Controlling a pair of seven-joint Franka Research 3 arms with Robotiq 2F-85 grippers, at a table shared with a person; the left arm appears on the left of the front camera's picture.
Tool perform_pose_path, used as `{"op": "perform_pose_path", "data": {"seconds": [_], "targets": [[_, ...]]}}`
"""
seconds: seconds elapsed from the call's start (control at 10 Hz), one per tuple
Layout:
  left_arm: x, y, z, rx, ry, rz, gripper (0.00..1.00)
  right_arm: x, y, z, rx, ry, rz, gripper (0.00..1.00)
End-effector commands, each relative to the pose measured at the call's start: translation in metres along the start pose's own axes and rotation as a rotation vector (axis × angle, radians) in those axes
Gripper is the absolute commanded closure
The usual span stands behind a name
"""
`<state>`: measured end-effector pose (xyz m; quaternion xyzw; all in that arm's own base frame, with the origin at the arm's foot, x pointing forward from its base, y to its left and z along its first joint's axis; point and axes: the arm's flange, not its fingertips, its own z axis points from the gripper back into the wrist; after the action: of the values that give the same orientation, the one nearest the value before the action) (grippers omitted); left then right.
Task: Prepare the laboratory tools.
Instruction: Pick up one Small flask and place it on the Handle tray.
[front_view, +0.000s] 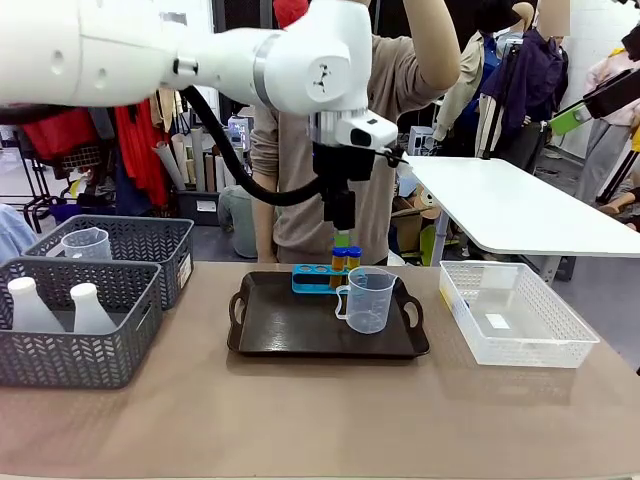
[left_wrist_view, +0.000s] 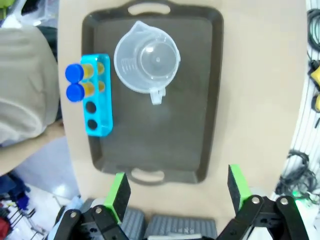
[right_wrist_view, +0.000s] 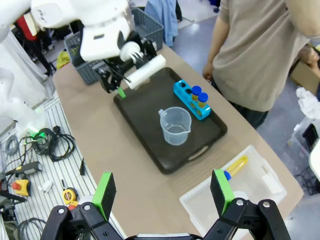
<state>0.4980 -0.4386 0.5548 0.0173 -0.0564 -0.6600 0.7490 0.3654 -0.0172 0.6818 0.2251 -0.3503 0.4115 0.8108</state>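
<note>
Rack half filled, left jaws apart above it

Rack stands along the tray's far edge, long axis across the table, just beside the beaker. Two tubes stand upright in its right-hand holes, caps up. The two holes toward my left are empty. My left gripper hangs over the tubes, pads spread, holding nothing. Another tube lies on its side in the clear bin, cap end toward my right gripper. That gripper is likewise spread and empty, and I judge it the nearer one.
</note>
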Motion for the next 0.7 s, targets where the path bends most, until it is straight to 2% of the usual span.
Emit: {"op": "perform_pose_path", "data": {"seconds": [0.0,0.3,0.6], "targets": [[-0.028,-0.014,0.02,-0.018,0.017,0.019,0.0,0.002,0.0,0.001,0.014,-0.026,0.013,0.0],[-0.07,-0.024,0.068,0.036,0.105,0.117,0.0,0.002,0.0,0.001,0.014,-0.026,0.013,0.0],[-0.13,-0.032,0.111,0.065,0.172,0.331,0.0,0.002,0.0,0.001,0.014,-0.026,0.013,0.0]]}}
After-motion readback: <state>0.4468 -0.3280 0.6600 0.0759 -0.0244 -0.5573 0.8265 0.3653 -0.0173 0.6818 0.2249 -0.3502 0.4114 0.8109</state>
